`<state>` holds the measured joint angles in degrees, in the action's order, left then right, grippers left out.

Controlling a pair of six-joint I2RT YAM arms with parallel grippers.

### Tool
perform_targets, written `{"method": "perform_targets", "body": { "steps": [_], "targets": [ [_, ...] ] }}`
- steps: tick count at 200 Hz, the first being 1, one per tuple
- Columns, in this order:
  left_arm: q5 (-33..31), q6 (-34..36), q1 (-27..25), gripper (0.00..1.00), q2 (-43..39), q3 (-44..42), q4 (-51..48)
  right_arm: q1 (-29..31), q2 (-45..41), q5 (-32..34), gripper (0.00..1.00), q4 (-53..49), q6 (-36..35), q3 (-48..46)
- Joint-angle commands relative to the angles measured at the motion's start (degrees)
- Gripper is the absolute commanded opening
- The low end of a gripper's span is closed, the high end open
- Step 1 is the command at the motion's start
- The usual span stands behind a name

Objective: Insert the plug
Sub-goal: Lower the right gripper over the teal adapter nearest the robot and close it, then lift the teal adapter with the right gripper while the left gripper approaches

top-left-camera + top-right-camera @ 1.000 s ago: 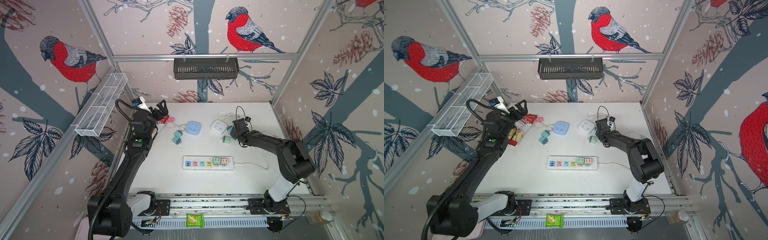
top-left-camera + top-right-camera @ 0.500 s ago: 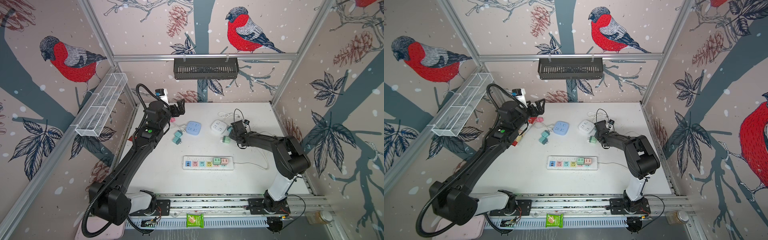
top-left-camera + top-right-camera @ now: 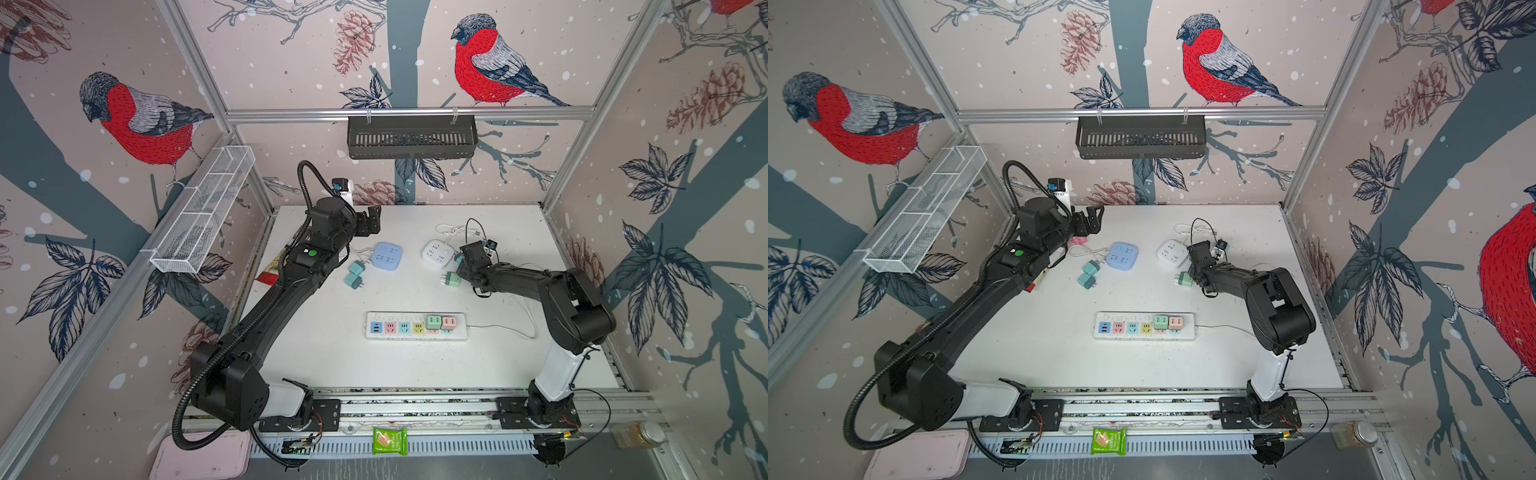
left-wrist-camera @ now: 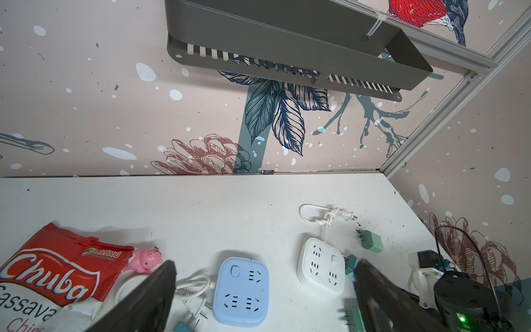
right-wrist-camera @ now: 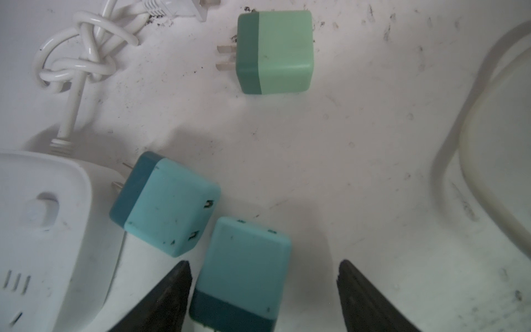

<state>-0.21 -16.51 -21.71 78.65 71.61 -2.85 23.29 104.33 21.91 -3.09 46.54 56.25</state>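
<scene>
step: pre-grasp; right tool (image 5: 263, 262) released, straddling teal plug (image 5: 241, 270)
left tool (image 4: 264, 262): released, empty
next: clench, carry to power strip (image 3: 395, 328)

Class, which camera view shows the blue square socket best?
The left wrist view: the blue square socket appears large, holes and button clear. Both top views show it small; the right wrist view misses it.

Chips bag (image 4: 51, 270) touching pink toy pig (image 4: 145, 258); black shelf (image 3: 411, 137) on wall.
</scene>
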Motion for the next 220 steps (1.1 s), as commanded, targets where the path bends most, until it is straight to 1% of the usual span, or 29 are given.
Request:
{"method": "perform_targets", "body": {
  "steps": [1, 13, 45, 136, 161, 180, 220],
  "targets": [
    [0.63, 0.31, 0.0, 0.95, -0.35, 0.39, 0.72, 0.09, 0.27, 1.15, 0.81, -1.19, 0.56, 0.31],
    [0.99, 0.27, 0.0, 0.94, -0.12, 0.5, 0.57, 0.17, 0.34, 1.36, 0.78, -1.3, 0.54, 0.36],
    [1.06, 0.27, 0.01, 0.94, -0.13, 0.63, 0.57, 0.18, 0.9, 1.27, 0.69, -1.52, 0.14, 0.79],
    [1.08, -0.31, 0.27, 0.93, -0.59, 0.49, 0.57, 0.25, 3.89, 2.27, 0.65, -3.83, -1.13, 3.67],
    [1.44, -0.59, 0.58, 0.93, -0.59, 0.48, 0.61, 0.25, 4.77, 2.48, 0.59, -4.38, -1.46, 4.44],
    [1.85, -0.82, 0.93, 0.93, -0.61, 0.5, 0.71, 0.24, 5.12, 2.69, 0.58, -4.36, -1.55, 4.64],
    [3.0, -1.55, 1.62, 0.93, -0.22, 0.52, 0.83, -0.12, 6.23, 2.86, 0.51, -4.69, -1.9, 5.43]
  ]
}}
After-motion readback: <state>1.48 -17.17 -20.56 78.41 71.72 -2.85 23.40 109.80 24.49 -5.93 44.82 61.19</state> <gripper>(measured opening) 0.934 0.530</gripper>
